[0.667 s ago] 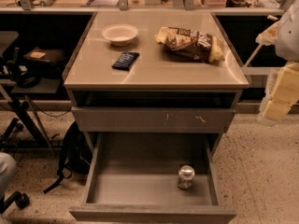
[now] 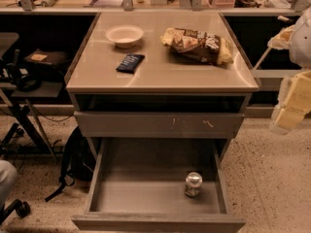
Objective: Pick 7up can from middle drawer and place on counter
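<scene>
7up can stands upright on the floor of the pulled-out middle drawer, right of centre, clear of the walls. Above it I see the counter carrying a white bowl, a dark packet and a snack bag. Gripper hangs at the right edge, outside the cabinet and well apart from the can; it is open.

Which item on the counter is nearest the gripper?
The brown-and-yellow snack bag on the counter, right side; the gripper hangs beyond the right edge, while the bowl and dark-blue packet lie left.
</scene>
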